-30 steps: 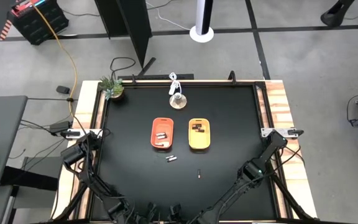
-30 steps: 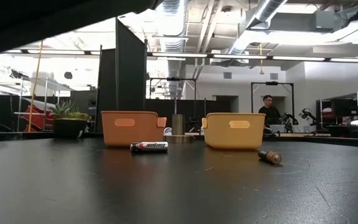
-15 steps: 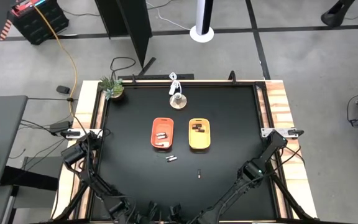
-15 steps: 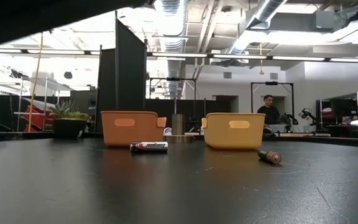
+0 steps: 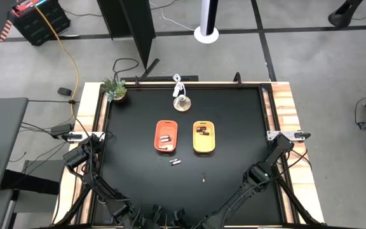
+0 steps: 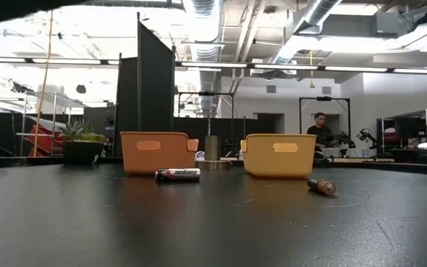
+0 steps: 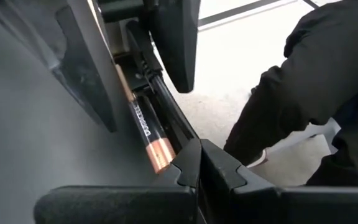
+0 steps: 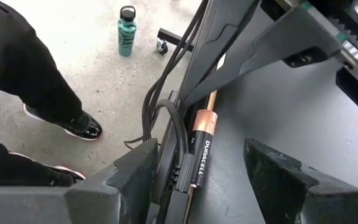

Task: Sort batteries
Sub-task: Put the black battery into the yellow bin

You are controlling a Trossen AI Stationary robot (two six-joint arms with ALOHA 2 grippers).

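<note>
A black-and-copper battery (image 8: 201, 149) lies along the table's near edge, against the frame rail and cables. My right gripper (image 8: 201, 171) is open, one finger on each side of it, apart from it. My left gripper (image 7: 201, 165) is shut, its tips just beside the copper end (image 7: 159, 155) of that battery. Three more batteries lie loose on the table, two silvery ones (image 5: 175, 162) and a dark one (image 5: 203, 177). The orange tray (image 5: 157, 135) holds silvery batteries. Dark ones lie in the yellow tray (image 5: 195, 141). My left gripper's shut fingertips (image 7: 188, 163) stand close beside the battery's copper end (image 7: 160, 158), slanting down from the table's near side. Whether they touch it I cannot tell. The battery lies flat along the edge rail.
A small potted plant (image 5: 114, 89) stands at the far left corner and a round metal stand (image 5: 181, 103) at the far middle. Cables (image 8: 166, 124) run along the near edge. A person's dark-trousered legs (image 7: 303, 106) stand just beyond that edge.
A dark arm part that covered the top left of the low view has drawn away toward that picture's top edge, baring the ceiling behind it. The trays and the loose batteries lie as before.
</note>
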